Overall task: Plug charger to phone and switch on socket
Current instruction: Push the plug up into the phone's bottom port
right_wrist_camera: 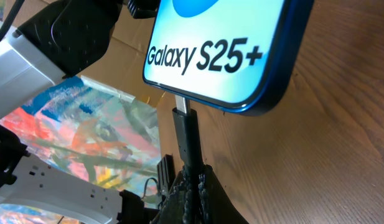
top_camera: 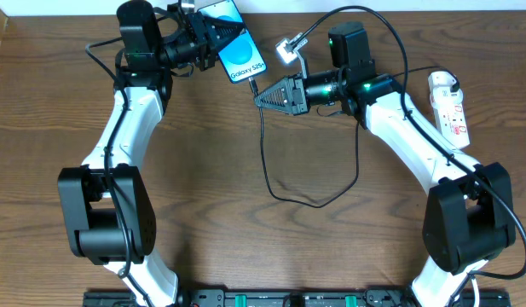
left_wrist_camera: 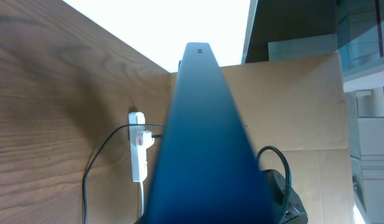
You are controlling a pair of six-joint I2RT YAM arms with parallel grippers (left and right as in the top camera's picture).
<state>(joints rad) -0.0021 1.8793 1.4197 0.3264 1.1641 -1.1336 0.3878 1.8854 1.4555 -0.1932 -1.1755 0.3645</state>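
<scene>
My left gripper is shut on the phone and holds it tilted above the table's far middle; its lit screen reads "Galaxy S25+". In the left wrist view the phone's dark blue back fills the middle. My right gripper is shut on the charger's black plug tip, whose metal end touches the phone's bottom edge. The black charger cable loops over the table. The white socket strip lies at the far right, with the charger's white plug head on it. It also shows in the left wrist view.
A small silver and white camera is fixed to the right gripper by a bracket. Cardboard stands beyond the table's side edges. The table's wooden surface runs to the front edge.
</scene>
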